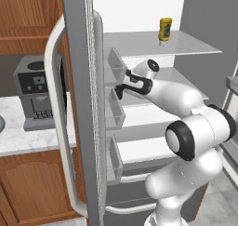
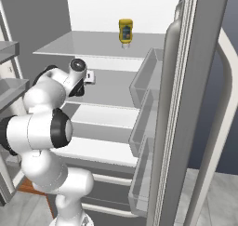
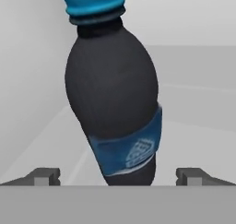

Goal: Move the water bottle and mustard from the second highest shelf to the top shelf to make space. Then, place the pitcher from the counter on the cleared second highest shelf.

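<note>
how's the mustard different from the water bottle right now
The small yellow mustard squeeze bottle stands on the top shelf; the dark navy water bottle with blue cap sits between the open gripper's fingertips. The mustard is yellow, the water bottle almost black with a blue band. Both are capped bottles.

Yellow mustard [image 1: 165,29] upright on top shelf [image 1: 195,46], dark water bottle [image 3: 113,98] tilted
</note>
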